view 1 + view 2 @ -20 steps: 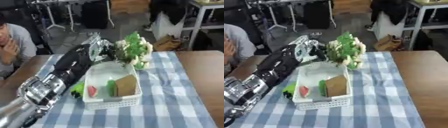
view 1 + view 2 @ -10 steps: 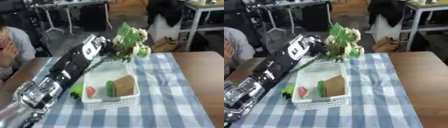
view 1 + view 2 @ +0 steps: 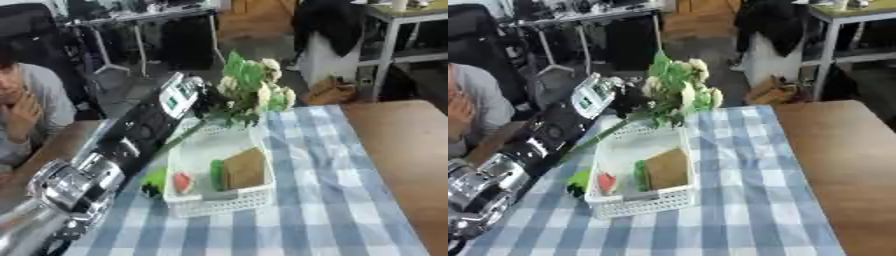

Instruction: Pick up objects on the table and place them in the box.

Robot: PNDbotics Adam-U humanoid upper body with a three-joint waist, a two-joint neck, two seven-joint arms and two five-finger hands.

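Note:
My left arm reaches in from the lower left, and its hand [image 3: 205, 99] is shut on a bunch of white flowers with green leaves [image 3: 252, 91]. The bunch hangs tilted above the far end of the white basket [image 3: 229, 202], with its green stem [image 3: 604, 135] slanting down over the basket's left rim. In the basket lie a brown block [image 3: 245, 169], a green piece [image 3: 216, 175] and a small red piece [image 3: 182, 182]. Another green thing [image 3: 155, 180] lies against the outside of the basket's left wall. My right hand shows in no view.
A blue and white checked cloth [image 3: 324, 200] covers the middle of the wooden table [image 3: 402, 150]. A person sits at the table's left edge [image 3: 26, 115]. Behind the table stand metal frames and a dark chair [image 3: 328, 35].
My left hand has lifted the flower bunch higher over the far end of the basket, so that the stem now hangs free. The whole picture has also shifted a little.

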